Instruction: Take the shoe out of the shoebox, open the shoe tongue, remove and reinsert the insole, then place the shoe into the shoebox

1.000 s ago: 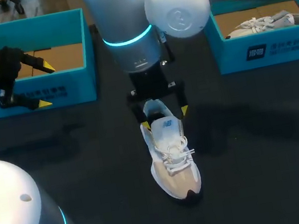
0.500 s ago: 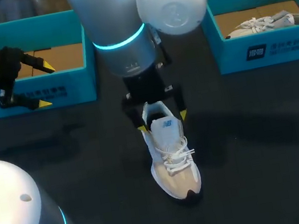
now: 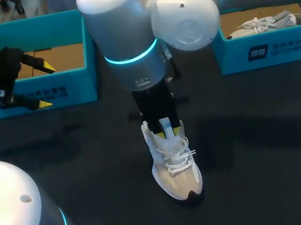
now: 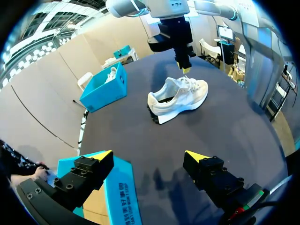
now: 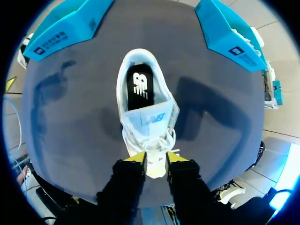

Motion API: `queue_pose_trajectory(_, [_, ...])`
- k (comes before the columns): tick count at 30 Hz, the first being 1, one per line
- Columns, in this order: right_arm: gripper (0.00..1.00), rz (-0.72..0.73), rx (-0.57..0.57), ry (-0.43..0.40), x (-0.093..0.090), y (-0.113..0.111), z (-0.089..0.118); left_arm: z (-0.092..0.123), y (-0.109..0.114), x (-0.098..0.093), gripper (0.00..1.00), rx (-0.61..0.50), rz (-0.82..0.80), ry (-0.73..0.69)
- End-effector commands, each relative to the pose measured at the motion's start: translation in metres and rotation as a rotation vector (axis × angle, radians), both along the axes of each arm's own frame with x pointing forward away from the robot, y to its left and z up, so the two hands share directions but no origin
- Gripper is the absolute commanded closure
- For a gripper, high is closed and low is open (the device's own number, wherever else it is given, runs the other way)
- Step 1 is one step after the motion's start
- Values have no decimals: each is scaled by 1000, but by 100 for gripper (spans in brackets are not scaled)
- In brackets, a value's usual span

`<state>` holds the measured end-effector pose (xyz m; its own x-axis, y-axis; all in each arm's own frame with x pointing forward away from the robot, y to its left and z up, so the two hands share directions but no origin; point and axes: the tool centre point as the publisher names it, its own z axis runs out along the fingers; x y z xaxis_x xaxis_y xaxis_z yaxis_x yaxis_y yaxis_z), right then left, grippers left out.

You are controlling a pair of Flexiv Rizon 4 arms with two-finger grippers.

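1 shoe [image 3: 175, 169] stands upright at the middle of the table [image 3: 88, 158], its long axis running from the far heel to the toe on the robot's side. Your right gripper [image 3: 164, 126] is directly above it, fingers drawn close but apparently not clamped on the tongue [image 5: 151, 119]. I'd judge the gripper has moved toe-ward. Your left gripper [image 3: 46, 84] hangs spread wide by the left shoebox [image 3: 76, 87], much farther off. Both that box and the right shoebox [image 3: 279, 49] sit well apart from the shoe.

White shoe [image 3: 175, 169] with seemingly tan toe, black insole [image 5: 139, 89], teal shoebox [image 3: 48, 93], dark table [image 3: 88, 158].
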<state>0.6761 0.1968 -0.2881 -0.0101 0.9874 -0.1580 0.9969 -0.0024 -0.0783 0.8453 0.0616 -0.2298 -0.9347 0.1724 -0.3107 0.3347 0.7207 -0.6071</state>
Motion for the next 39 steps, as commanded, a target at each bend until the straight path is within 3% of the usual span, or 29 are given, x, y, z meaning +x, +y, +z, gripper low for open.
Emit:
queue_pose_trajectory(1, [84, 2, 35, 7, 7, -4, -19, 0, 0, 0, 0, 4, -1, 1])
queue_pose_trajectory(11, [76, 27, 47, 25, 28, -8, -44, 0, 0, 0, 0, 4, -1, 1])
queue_pose_trajectory(19, [73, 42, 28, -8, 30, -5, -26, 0, 0, 0, 0, 4, -1, 1])
queue_pose_trajectory(30, [75, 81, 85, -2, 50, -2, -51, 0, 0, 0, 0, 4, -1, 1])
queue_pose_trajectory(36, [71, 124, 58, -30, 49, -9, -33, 0, 0, 0, 0, 4, -1, 1])
queue_pose_trajectory(39, [61, 225, 41, -72, 53, -11, -19, 0, 0, 0, 0, 4, -1, 1])
